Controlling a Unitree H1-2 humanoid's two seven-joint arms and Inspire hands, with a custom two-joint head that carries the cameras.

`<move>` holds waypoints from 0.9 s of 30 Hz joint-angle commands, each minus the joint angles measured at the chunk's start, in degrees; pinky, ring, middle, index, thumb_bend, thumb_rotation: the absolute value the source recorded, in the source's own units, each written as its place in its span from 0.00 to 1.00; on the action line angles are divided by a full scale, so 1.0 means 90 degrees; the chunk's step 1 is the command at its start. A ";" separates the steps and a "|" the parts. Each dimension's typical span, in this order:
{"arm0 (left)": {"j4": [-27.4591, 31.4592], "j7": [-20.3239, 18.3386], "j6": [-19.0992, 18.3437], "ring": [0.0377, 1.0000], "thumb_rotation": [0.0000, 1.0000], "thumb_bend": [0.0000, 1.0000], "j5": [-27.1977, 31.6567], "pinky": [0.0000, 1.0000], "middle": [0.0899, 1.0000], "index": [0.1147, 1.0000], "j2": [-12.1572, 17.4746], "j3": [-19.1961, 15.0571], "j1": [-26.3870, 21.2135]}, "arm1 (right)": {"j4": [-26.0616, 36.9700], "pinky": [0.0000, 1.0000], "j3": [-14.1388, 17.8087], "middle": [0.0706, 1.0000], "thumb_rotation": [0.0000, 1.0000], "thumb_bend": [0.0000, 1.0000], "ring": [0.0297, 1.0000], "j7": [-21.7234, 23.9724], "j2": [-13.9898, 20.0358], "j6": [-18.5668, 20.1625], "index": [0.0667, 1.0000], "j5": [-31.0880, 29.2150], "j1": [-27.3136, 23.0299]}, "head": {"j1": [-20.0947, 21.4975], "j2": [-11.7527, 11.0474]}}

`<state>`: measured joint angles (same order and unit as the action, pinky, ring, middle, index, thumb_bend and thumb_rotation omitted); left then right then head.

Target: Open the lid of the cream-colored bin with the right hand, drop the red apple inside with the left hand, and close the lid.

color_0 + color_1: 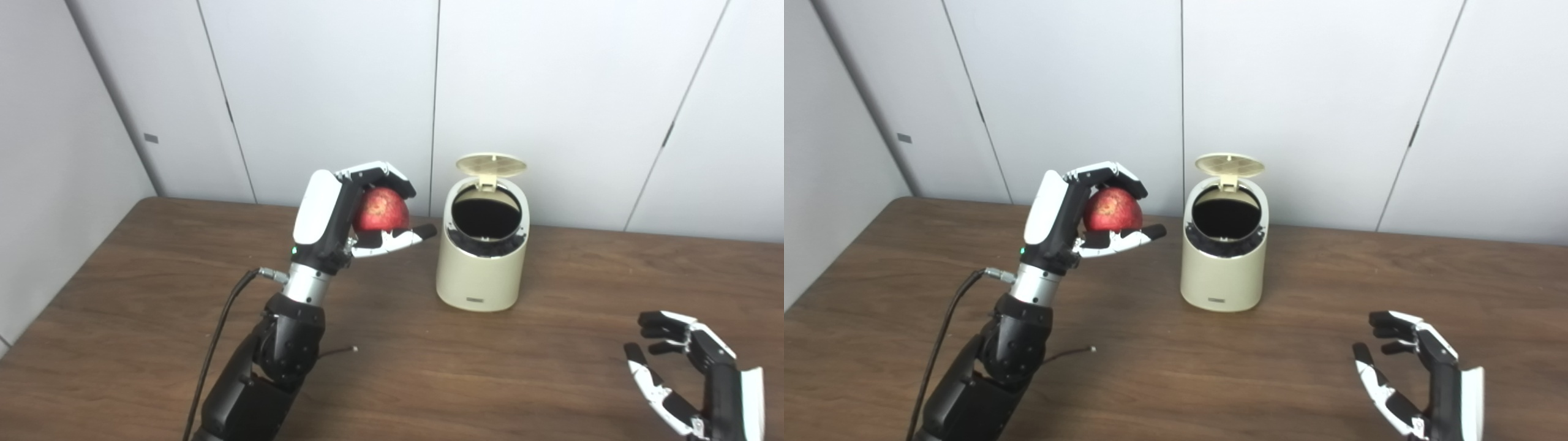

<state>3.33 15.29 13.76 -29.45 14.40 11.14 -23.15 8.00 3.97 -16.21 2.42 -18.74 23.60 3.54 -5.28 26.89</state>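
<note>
Left hand [343,214] clasps the red apple [380,209] between curled fingers [383,174] above and thumb below (bin lid [490,164] upright); right hand [692,373] spread, empty.

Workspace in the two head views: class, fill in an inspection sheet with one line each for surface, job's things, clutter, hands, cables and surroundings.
Surface: brown wood-grain table, bare apart from the items below.
Job's things: cream-colored bin upright, its lid raised at the back, dark opening showing; red apple held above the table, left of the bin.
Clutter: nothing seen.
Hands: left hand shut on the apple; right hand open, low at the near right, apart from the bin.
Cables: black cable along the left arm; thin wire end beside it.
Surroundings: pale wall panels behind.
</note>
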 commanded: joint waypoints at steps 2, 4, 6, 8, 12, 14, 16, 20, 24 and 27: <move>0.0407 0.0026 0.0414 0.40 0.00 0.47 -0.0283 0.34 0.44 0.45 -0.0100 -0.0050 -0.0189 | -0.0237 0.49 -0.0024 0.59 0.00 0.18 0.58 -0.0205 -0.0064 -0.0359 0.58 0.0048 -0.0029 | 0.0086 -0.0002; 0.0459 0.0061 0.0668 0.39 0.00 0.47 -0.0503 0.34 0.43 0.45 -0.0138 -0.0048 -0.0228 | -0.0368 0.50 -0.0052 0.59 0.00 0.20 0.58 -0.0306 -0.0042 -0.0439 0.58 0.0192 -0.0037 | 0.0219 -0.0022; 0.0455 0.0095 0.0893 0.39 0.00 0.47 -0.0739 0.34 0.43 0.45 -0.0170 -0.0036 -0.0288 | -0.0494 0.49 -0.0077 0.59 0.00 0.21 0.58 -0.0391 -0.0033 -0.0538 0.58 0.0241 -0.0051 | 0.0292 -0.0038; 0.0406 0.0140 0.1100 0.40 0.00 0.48 -0.0985 0.35 0.44 0.45 -0.0187 -0.0034 -0.0352 | -0.0602 0.49 -0.0094 0.59 0.00 0.23 0.58 -0.0471 -0.0049 -0.0604 0.58 0.0288 -0.0074 | 0.0373 -0.0050; 0.0088 0.0447 0.1440 0.39 0.00 0.47 -0.1438 0.34 0.46 0.45 -0.0240 0.0095 -0.0567 | -0.0697 0.49 -0.0145 0.60 0.01 0.23 0.58 -0.0597 -0.0078 -0.0556 0.59 0.0432 -0.0090 | 0.0582 -0.0077; -0.0125 0.0664 0.1460 0.38 0.00 0.47 -0.1392 0.31 0.46 0.45 -0.0176 0.0308 -0.0689 | -0.0717 0.48 -0.0187 0.60 0.04 0.24 0.58 -0.0636 -0.0096 -0.0540 0.60 0.0467 -0.0094 | 0.0646 -0.0098; -0.0443 0.0923 0.1462 0.38 0.00 0.47 -0.1172 0.30 0.46 0.46 -0.0145 0.0579 -0.0820 | -0.0810 0.48 -0.0216 0.60 0.09 0.25 0.58 -0.0713 -0.0109 -0.0627 0.59 0.0461 -0.0121 | 0.0724 -0.0107; -0.0961 0.1400 0.1463 0.38 0.00 0.47 -0.1016 0.34 0.45 0.44 -0.0077 0.0978 -0.1056 | -0.0963 0.49 -0.0273 0.60 0.18 0.26 0.58 -0.0879 -0.0117 -0.0738 0.59 0.0526 -0.0164 | 0.0790 -0.0112; -0.1357 0.1810 0.1463 0.38 0.00 0.47 -0.1075 0.32 0.45 0.45 0.0002 0.1303 -0.1338 | -0.1068 0.49 -0.0327 0.61 0.25 0.26 0.59 -0.1009 -0.0114 -0.0830 0.60 0.0599 -0.0178 | 0.0848 -0.0117; -0.1582 0.2079 0.1463 0.37 0.00 0.47 -0.1117 0.30 0.45 0.47 0.0026 0.1480 -0.1525 | -0.1068 0.49 -0.0345 0.61 0.27 0.26 0.59 -0.1074 -0.0131 -0.0806 0.60 0.0649 -0.0160 | 0.0878 -0.0102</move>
<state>-11.20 31.70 26.17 -39.60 14.37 24.26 -33.05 3.75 1.86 -24.71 2.43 -23.44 28.50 0.30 2.46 25.84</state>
